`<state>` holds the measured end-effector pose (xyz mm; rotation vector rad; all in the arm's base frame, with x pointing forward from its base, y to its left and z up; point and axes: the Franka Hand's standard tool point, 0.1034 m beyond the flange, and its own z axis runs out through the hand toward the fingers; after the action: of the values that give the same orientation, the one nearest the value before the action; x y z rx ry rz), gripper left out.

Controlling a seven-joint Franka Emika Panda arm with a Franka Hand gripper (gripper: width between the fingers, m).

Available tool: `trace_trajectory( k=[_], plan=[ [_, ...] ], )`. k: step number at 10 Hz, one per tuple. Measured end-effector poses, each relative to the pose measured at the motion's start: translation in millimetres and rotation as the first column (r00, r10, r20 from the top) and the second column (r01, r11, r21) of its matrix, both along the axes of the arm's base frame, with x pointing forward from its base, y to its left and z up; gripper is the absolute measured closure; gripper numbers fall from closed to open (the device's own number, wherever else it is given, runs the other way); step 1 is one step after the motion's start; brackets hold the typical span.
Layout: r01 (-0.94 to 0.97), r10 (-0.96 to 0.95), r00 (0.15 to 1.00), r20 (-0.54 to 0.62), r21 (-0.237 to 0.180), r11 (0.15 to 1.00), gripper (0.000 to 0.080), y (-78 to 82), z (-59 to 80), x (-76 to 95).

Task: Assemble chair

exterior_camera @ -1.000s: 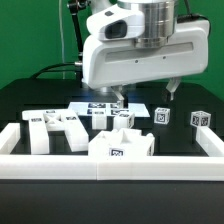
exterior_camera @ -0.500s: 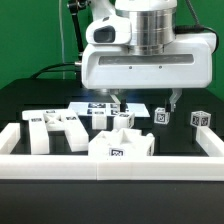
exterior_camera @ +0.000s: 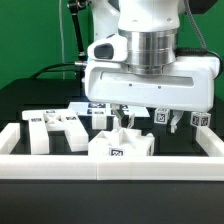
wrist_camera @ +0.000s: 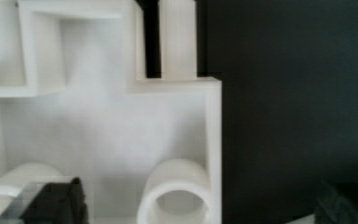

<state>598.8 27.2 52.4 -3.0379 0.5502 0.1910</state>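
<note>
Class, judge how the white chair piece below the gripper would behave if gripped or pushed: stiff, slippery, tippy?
The chair piece looks thick and blocky, so probably stiff. Its smooth white faces may slip in the gripper. It sits low and broad, so a push would likely slide it.

Black matte worktop (exterior_camera: 22,100) bearing white blocky plastic chair parts: a slotted slab (exterior_camera: 52,128), a chunky centre block (exterior_camera: 120,150) and a small tagged cube (exterior_camera: 163,116), all behind a long white border wall (exterior_camera: 60,162).

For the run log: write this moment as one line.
gripper: open, empty | position: above white chair piece | piece: on black table
</note>
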Motion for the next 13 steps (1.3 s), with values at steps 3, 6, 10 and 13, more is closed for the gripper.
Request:
trace_trajectory(
  k=[3,6,10,13],
  plan=[
    [0.001,-0.001,1.0,-0.002,0.002,1.0,0.015,1.0,-0.6,-0.6],
    [-0.004,0.004,1.0,0.005,0.001,1.0,0.015,4.7,-16.3,-1.4],
    [-0.026,0.026,1.0,0.014,0.001,1.0,0.015,9.9,-35.7,-4.5],
    [-0.05,0.05,0.999,0.016,0.003,0.999,0.0352,8.6,-35.9,-4.0]
  ],
)
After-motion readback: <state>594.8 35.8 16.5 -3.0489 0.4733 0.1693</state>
